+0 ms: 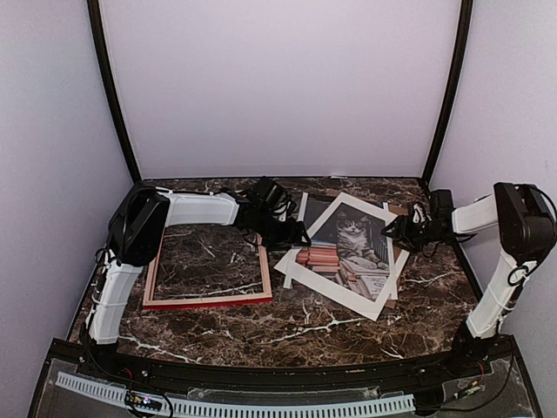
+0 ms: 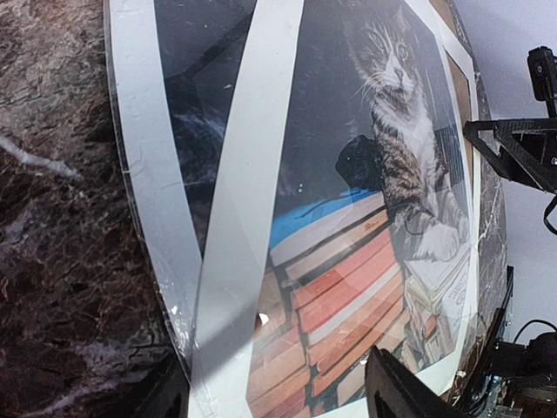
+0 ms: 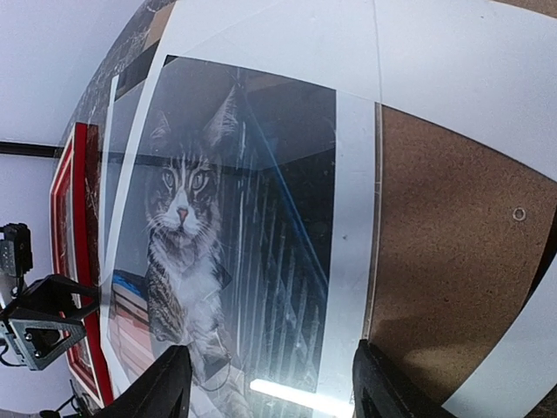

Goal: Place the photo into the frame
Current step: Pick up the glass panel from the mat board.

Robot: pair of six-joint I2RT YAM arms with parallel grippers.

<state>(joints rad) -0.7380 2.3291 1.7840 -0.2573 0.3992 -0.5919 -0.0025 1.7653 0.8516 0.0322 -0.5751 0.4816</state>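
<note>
My left jaws and right jaws stand apart, gripping nothing, either side of the photo (image 1: 348,244). It lies on the worktop (image 1: 305,335) beside the empty frame (image 1: 209,300); I judge insertion not yet begun.

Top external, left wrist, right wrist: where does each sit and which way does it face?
Top external: above and behind the bases, facing down at the table; left arm, right arm, frame and cat photo show.
Left wrist: low over the photo's left side, facing across toward the right end effector; own fingertips at bottom.
Right wrist: low over the photo's right side, facing back toward the left end effector; own fingers at bottom.
Shared: both wrist views face each other over the cat photo.
</note>
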